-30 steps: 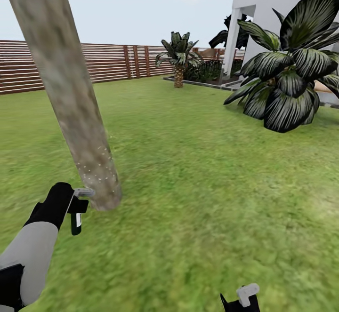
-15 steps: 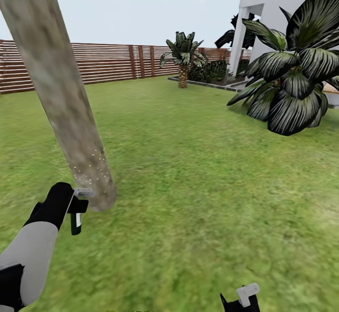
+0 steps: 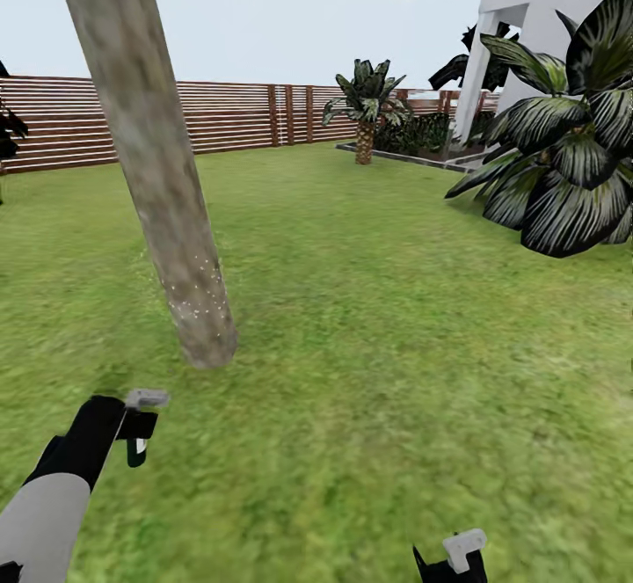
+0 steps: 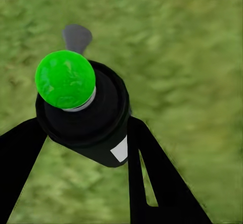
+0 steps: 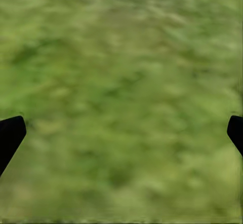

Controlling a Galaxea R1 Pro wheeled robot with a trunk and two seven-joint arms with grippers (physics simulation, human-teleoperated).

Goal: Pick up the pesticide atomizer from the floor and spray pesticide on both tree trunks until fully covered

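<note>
Left claw (image 3: 132, 429) clamps the spray bottle (image 3: 138, 429), fingers (image 4: 152, 183) pressed to both sides of its dark body; the wrist camera looks at the bottle (image 4: 83, 110) end-on, green cap toward the lens, white label on the side, grey nozzle past it. Bottle hangs over the lawn (image 3: 396, 363), near the tree trunk (image 3: 154, 170) base but apart from it, on the robot's side of the trunk, nozzle facing roughly toward it.

Right claw (image 3: 450, 563) sits low, well to the right of the trunk, holding nothing; its 2 dark fingertips (image 5: 10, 135) stand wide apart at the edges of its wrist picture, grass between.

Trunk is thick, mottled grey-beige, leaning. Small white specks dot its lower part just above the base, likely spray. Higher up the bark looks plain.

Further off, beyond the trunk: wooden fence (image 3: 220, 121) along the back, a short palm (image 3: 365, 112) to the right of the trunk, a big dark-leaved plant (image 3: 563, 161) and a white building (image 3: 545, 3) further right.

Progress, as a judgement: pickup is done, 1 trunk has a partial low patch only. Left to do: cover the rest of this trunk, then the 2nd tree.
</note>
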